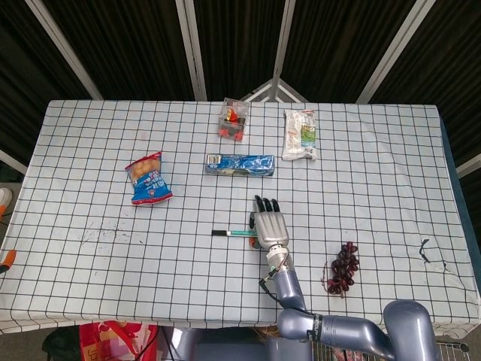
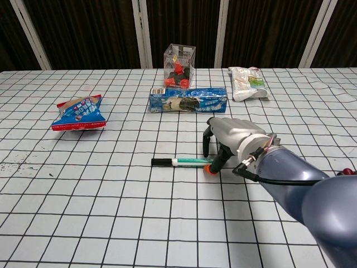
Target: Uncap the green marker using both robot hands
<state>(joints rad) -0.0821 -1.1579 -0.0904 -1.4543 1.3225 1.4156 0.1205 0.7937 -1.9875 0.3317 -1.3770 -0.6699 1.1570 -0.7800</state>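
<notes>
The green marker [image 1: 231, 233] [image 2: 187, 162] lies flat on the checked tablecloth, its black cap [image 2: 160, 162] pointing left. My right hand [image 1: 269, 226] [image 2: 231, 139] arches over the marker's right end. Its fingers [image 2: 207, 140] come down on the far side, and its orange-tipped thumb [image 2: 215, 163] sits on the near side, touching or almost touching the barrel. The marker stays on the table and nothing lifts it. The hand hides the right end of the marker. Only the head view shows a bit of my left hand, at its left edge.
A blue snack bag [image 1: 149, 179] [image 2: 80, 113] lies to the left. Behind the marker are a blue box [image 1: 240, 164] [image 2: 188, 99], a clear box of small items [image 1: 234, 119] [image 2: 179, 66] and a white packet [image 1: 300, 135] [image 2: 248, 76]. Dark grapes [image 1: 344, 268] lie at the right.
</notes>
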